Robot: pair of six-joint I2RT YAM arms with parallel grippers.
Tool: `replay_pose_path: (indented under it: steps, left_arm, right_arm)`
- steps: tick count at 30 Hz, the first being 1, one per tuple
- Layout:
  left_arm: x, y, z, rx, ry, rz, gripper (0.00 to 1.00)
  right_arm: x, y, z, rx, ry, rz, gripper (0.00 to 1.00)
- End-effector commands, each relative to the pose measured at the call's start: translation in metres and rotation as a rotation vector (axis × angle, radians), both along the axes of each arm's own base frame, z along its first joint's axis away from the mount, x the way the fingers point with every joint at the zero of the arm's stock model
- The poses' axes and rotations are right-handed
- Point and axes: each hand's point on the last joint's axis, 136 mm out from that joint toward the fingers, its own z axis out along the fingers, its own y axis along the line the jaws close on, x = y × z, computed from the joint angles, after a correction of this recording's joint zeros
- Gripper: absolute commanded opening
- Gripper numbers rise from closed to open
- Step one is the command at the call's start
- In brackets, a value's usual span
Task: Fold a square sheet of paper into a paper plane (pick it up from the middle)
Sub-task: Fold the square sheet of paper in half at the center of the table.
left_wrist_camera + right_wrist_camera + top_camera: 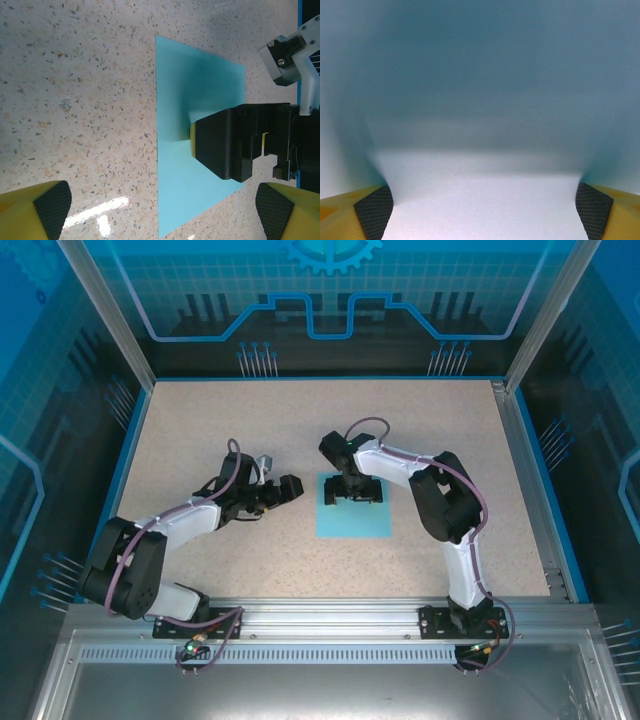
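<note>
Square sheet of paper (352, 522): plain cyan, unfolded, flat on speckled table (200, 420) approx centre, btwn the two arms. Left pincer (293, 487): wide open, holds nothing, just left of sheet's edge, not touching it. Right pincer (352, 496): jaws spread wide, tips down on sheet's far half, paper lying flat btwn them; not clamped on it.
</note>
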Motion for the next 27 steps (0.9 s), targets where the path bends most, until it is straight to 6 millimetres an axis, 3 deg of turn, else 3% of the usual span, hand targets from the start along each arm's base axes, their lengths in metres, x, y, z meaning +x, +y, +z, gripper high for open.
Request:
replay_pose_path:
  steps: [1, 6, 27]
  left_arm:
    - [0.003, -0.007, 0.006, -0.008, -0.01, -0.031, 0.99]
    - [0.004, -0.008, 0.007, -0.007, -0.012, -0.036, 0.99]
    - [0.0, -0.007, 0.006, -0.003, -0.006, -0.038, 0.99]
  right_arm:
    - [-0.021, -0.009, -0.028, -0.03, 0.084, -0.023, 0.99]
    - [-0.03, -0.008, -0.044, -0.022, 0.121, -0.024, 0.99]
    - [-0.018, 0.0, -0.026, 0.02, 0.075, 0.007, 0.91]
